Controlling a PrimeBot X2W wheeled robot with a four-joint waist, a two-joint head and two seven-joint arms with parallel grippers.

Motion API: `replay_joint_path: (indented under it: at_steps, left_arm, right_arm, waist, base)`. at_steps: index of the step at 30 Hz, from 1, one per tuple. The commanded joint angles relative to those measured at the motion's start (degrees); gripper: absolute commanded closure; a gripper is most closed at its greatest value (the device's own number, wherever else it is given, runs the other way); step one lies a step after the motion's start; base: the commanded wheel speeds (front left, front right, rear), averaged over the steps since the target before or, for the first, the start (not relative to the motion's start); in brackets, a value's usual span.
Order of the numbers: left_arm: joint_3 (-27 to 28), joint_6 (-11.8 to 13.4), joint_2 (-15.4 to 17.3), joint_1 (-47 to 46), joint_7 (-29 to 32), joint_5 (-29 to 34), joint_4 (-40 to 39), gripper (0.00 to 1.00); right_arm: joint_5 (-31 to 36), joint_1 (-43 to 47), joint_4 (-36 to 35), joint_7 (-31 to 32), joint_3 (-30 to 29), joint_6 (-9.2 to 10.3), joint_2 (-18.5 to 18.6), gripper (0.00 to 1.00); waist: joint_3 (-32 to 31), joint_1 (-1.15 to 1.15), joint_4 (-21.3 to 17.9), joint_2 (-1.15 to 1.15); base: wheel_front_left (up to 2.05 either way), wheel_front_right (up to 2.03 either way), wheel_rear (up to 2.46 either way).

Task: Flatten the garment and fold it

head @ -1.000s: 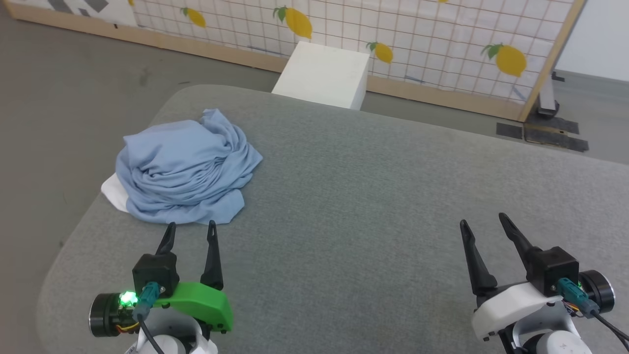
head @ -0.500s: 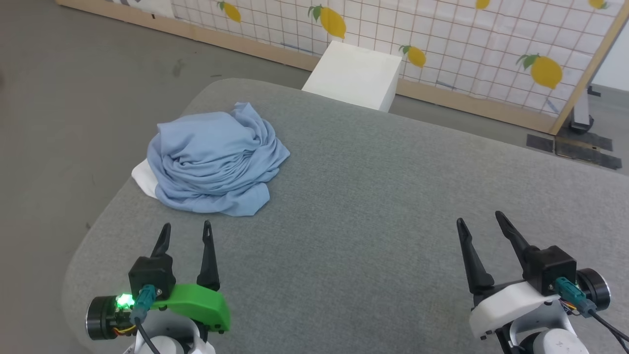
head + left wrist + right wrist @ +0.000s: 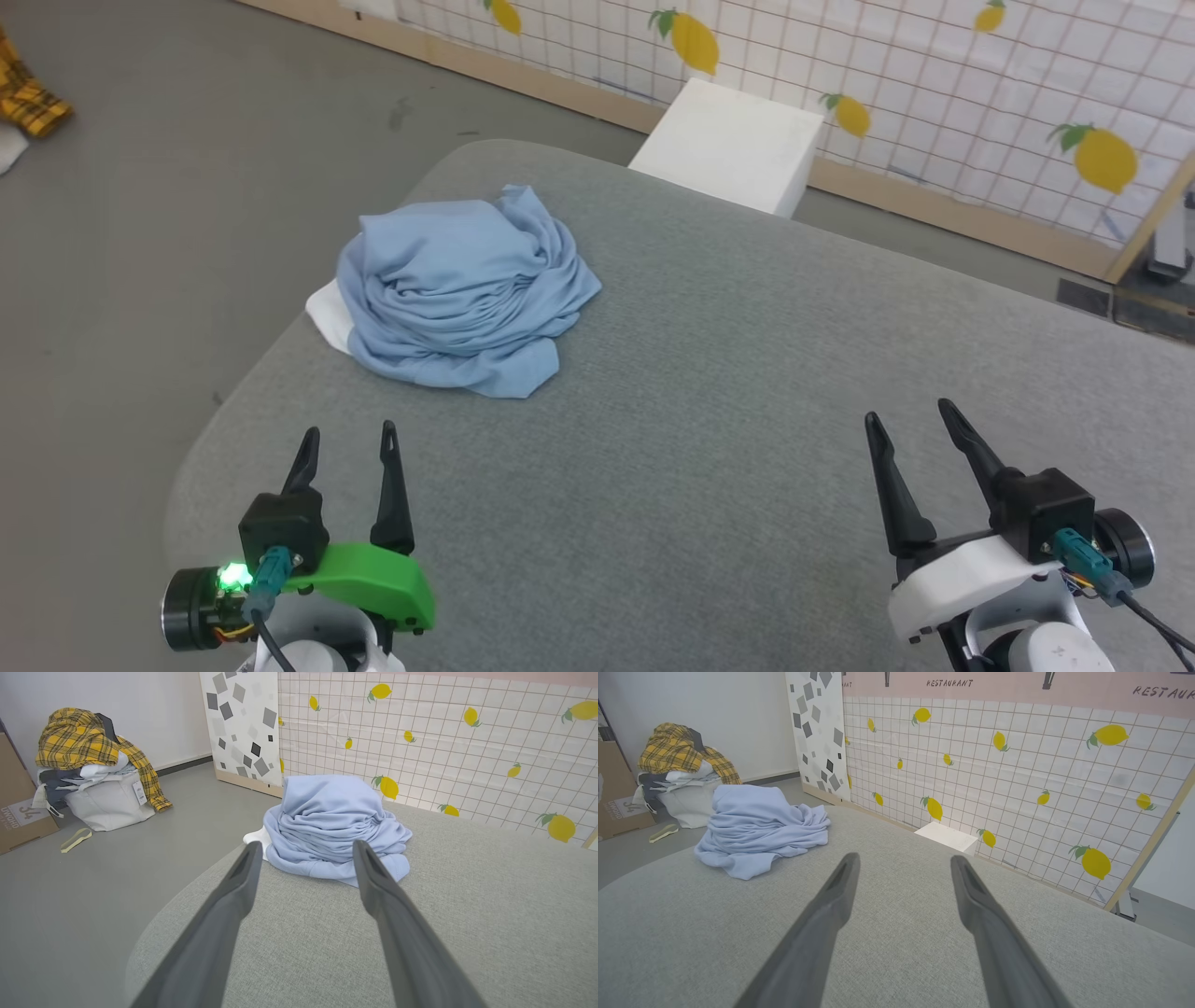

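The garment (image 3: 462, 289) is a light blue heap, crumpled on the far left part of the grey table (image 3: 709, 420), with a white bit of it poking out at its left edge. It also lies ahead in the left wrist view (image 3: 329, 823) and at the left of the right wrist view (image 3: 759, 828). My left gripper (image 3: 347, 439) stands open, a short way in front of the heap, touching nothing. Far to the right, my right gripper (image 3: 910, 415) is open over bare table.
A white box (image 3: 733, 145) stands on the floor behind the table, before a lemon-patterned screen (image 3: 934, 75). Left of the table, a pile of clothes with a yellow plaid shirt (image 3: 88, 746) sits on the floor beside a cardboard box (image 3: 18, 812). The table's rounded corner (image 3: 210, 467) is close to my left gripper.
The whole head view has shifted right, so the camera has turned to the left. Both grippers stay open and the garment lies as before.
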State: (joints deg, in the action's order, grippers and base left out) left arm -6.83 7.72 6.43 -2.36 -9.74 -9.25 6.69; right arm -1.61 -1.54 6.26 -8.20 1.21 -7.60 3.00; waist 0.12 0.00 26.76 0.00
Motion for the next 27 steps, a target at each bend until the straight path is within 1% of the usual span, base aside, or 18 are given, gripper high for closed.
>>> replay_joint_path:
  at_steps: [1, 11, 27]
  left_arm:
    - [-0.41, 0.61, 0.63, -0.34, -0.69, -0.68, 0.21, 0.00]
    - [-1.38, 1.59, 1.53, -0.31, -1.58, -2.02, 0.49, 0.00]
    - [-2.79, 3.31, 2.57, -0.91, -3.51, -4.36, 1.42, 0.00]
  right_arm:
    - [-0.59, -1.06, 0.29, -0.69, 0.06, 0.08, -0.08, 0.00]
    - [-1.17, -1.57, 1.37, -1.74, 0.26, 0.09, -0.10, 0.00]
    - [-1.39, -2.89, 2.78, -3.24, 0.40, 0.10, -0.12, 0.00]
  waist:
    - [-0.15, 0.00, 1.06, 0.00]
    - [-0.29, 0.00, 4.09, 0.00]
    - [0.83, 0.00, 7.75, 0.00]
  base:
    - [0.00, 0.00, 0.00]
    - [0.00, 0.00, 0.00]
    - [0.00, 0.00, 0.00]
